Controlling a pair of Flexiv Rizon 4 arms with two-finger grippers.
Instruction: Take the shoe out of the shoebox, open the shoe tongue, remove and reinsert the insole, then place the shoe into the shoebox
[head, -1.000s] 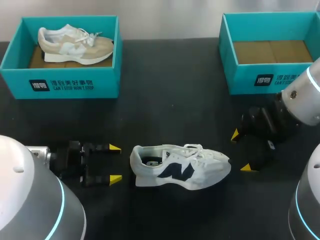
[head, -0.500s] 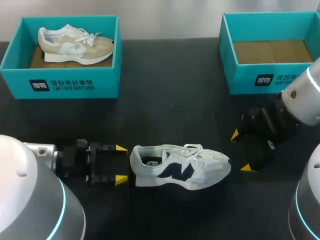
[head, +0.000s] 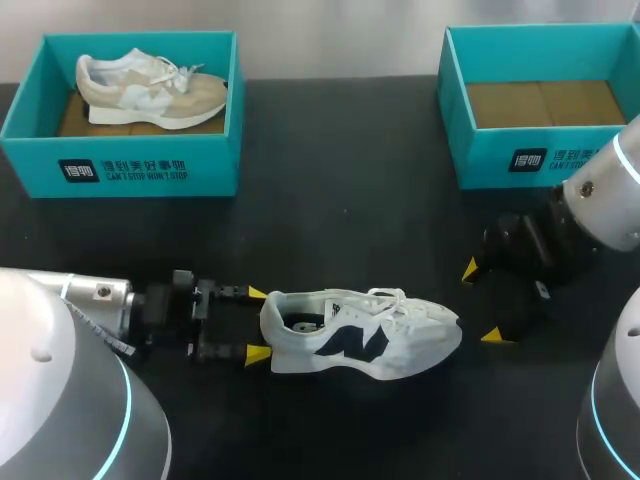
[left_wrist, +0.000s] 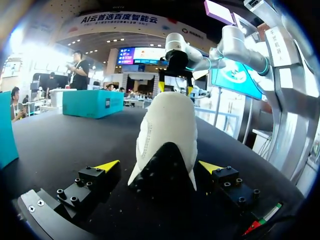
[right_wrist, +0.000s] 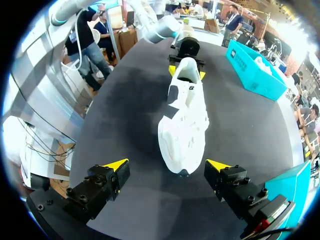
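Left tool (head: 256, 323) sits open astride the sneaker (head: 365, 335) heel, right tool (head: 482, 303) open off its toe, both empty; left should close squarely without nudging it.

This looks like a place where robots are tried out or shown. A big grey left arm (head: 60, 400) and right arm (head: 610, 190) hang over a black table (head: 340, 230). On it stand a blue-green left shoebox (head: 120, 165), a right shoebox (head: 500, 160) and a white shoe (head: 360, 335).
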